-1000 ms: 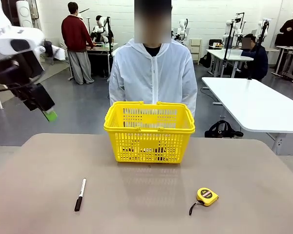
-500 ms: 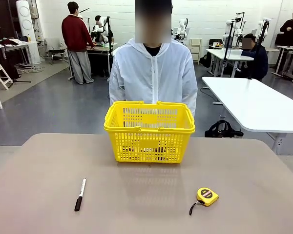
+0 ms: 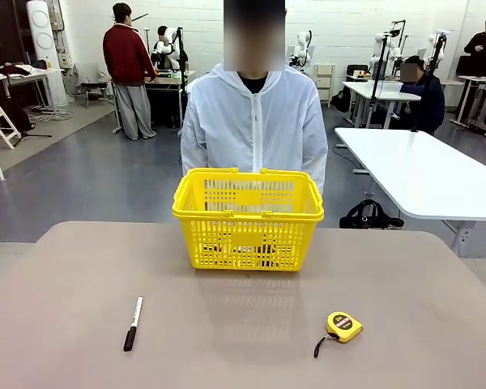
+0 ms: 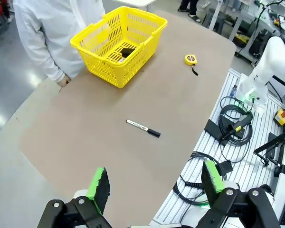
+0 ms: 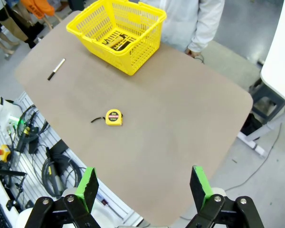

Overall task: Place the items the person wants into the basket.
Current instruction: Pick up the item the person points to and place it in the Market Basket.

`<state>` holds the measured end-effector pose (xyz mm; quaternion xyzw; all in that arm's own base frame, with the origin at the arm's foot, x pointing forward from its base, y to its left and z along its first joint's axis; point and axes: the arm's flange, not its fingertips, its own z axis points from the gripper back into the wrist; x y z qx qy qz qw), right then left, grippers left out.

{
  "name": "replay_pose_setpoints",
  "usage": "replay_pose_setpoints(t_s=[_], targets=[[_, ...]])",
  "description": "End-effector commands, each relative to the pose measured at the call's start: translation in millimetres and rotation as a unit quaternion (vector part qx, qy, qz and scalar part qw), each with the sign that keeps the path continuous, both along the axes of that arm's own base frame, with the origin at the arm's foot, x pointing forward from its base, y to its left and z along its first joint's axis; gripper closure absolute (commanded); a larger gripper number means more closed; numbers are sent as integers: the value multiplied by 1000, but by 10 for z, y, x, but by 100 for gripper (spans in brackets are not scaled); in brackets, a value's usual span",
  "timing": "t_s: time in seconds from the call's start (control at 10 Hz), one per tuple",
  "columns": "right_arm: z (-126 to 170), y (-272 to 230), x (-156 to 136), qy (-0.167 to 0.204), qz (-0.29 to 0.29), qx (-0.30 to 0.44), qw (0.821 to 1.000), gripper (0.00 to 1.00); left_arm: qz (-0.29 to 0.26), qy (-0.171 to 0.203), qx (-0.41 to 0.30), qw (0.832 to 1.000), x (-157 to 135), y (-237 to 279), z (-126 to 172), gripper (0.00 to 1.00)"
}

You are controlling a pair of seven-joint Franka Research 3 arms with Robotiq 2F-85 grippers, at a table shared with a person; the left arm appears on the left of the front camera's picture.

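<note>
The yellow basket [image 3: 247,219] stands at the table's far middle, right in front of the person [image 3: 253,121] in the white jacket. Dark items lie on its floor, seen through the lattice. From above, a small black item [image 4: 128,51] and a yellow-and-black knife [image 5: 115,42] rest inside the basket [image 5: 116,35]. My left gripper [image 4: 156,185] hangs open high over the table's left end, holding nothing. High above the right end, my right gripper [image 5: 145,190] is open too, well away from the basket [image 4: 118,40].
A white-and-black marker [image 3: 133,322] lies near the front left of the table [image 3: 243,340]. A round yellow tape measure [image 3: 343,326] sits at the front right. The person's hands [image 4: 64,81] rest at the far edge. Cables and a rack lie beside the table [image 4: 228,128].
My left arm, which hung at the upper left of the front view a second ago, has drawn back out of that view. Basket, marker and tape measure have stayed put.
</note>
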<state>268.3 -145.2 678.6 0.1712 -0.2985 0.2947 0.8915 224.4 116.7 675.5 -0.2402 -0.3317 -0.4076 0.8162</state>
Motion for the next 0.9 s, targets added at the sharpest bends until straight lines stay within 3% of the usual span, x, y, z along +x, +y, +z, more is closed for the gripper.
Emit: replay_pose_setpoints(t_s=[0.0,0.1,0.3,0.4,0.8], targets=[[-11,5,11,-2,9,6,1000,0,-11,4,-6,1000,-38,-64,-146,0],[-11,5,11,-2,9,6,1000,0,-7,11,-7,1000,-77,-106,-219,0],[-11,5,11,-2,9,6,1000,0,-9,33,-9,999,159,-125,-263,0],[-11,5,11,-2,9,6,1000,0,1,20,-6,1000,7,-48,-201,0],[-11,5,11,-2,9,6,1000,0,1,20,-6,1000,7,-48,-201,0]])
